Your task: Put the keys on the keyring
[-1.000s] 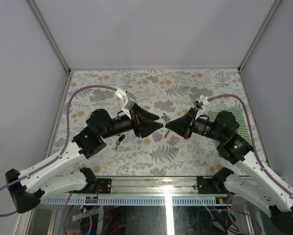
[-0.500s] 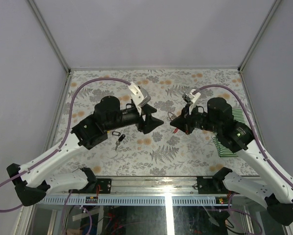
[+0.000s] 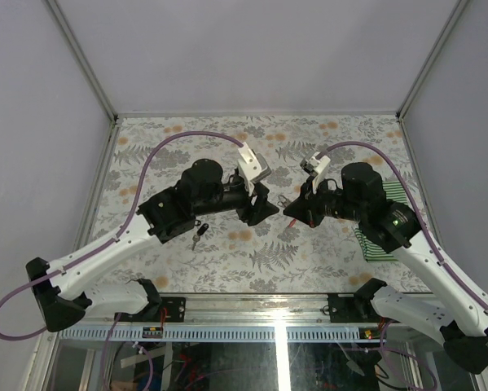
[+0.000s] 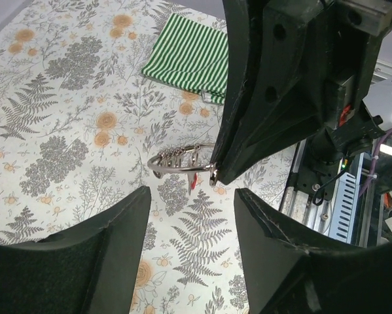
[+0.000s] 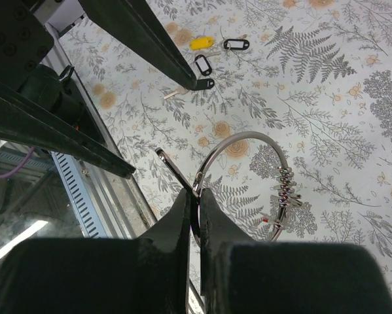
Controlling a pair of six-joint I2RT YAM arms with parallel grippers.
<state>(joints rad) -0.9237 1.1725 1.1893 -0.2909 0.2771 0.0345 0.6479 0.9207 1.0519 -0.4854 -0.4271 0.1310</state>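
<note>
One floral-print worktop (image 3: 325, 138). Two arms above it, left arm (image 3: 105, 252) and right arm (image 3: 427, 265), both bent inward, tips facing each other near the middle, close but apart. One green-and-white striped cloth (image 4: 189, 55) flat on the right side, partly under the right arm in the top view.

On the left end effector (image 3: 265, 204), jaws apart, nothing between them; points at the ring from just beside it.

On the right end effector (image 5: 194, 195), fingers pressed together, pinching the wire of the one keyring (image 5: 248, 136) where its arc meets a straight free end. Carries it roughly level, seemingly clear of the worktop. One short coil of small loops (image 5: 285, 190) on the ring's far side. One speck of red (image 4: 193, 181) under the ring; too small to tell tag from key.

Loose keys (image 3: 198, 235) in one cluster on the worktop below the left arm, well apart from the ring. Counted in the right wrist view: one yellow tag (image 5: 201, 42), one black tag (image 5: 235, 44) beside it, a second black tag (image 5: 202, 64) nearer, a third black tag with a key blade (image 5: 171, 93) on it.
</note>
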